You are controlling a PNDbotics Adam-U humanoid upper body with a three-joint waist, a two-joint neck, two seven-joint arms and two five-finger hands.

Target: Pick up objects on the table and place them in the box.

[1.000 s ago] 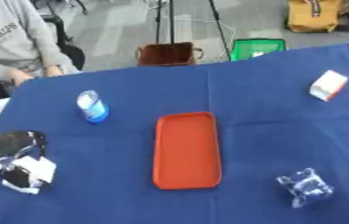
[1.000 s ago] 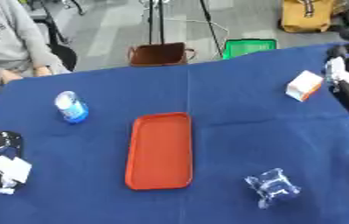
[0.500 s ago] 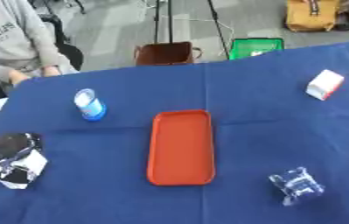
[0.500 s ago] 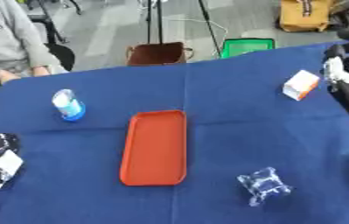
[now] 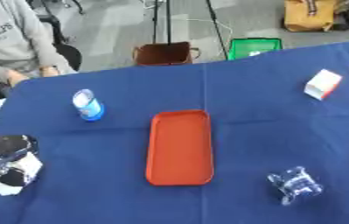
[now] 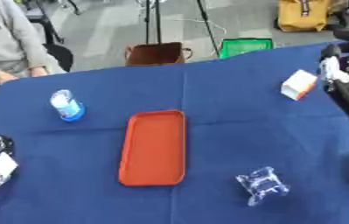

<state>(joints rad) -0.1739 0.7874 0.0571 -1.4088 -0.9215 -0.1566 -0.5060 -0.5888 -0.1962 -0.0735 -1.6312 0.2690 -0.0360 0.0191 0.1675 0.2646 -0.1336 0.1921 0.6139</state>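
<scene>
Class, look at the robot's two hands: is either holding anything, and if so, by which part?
Nothing is visibly held. The right hand is beside the white-and-orange box, not around it. The left hand sits low at the left edge; its fingers cannot be made out.

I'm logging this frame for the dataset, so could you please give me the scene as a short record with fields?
surface: table with blue cloth
centre: empty orange tray, lying lengthwise
left of tray: blue and white container, upright
far right: white and orange box
near right: clear plastic object
left robot hand: lower left edge, fingers unclear
right robot hand: right edge beside the box, fingers unclear
</scene>
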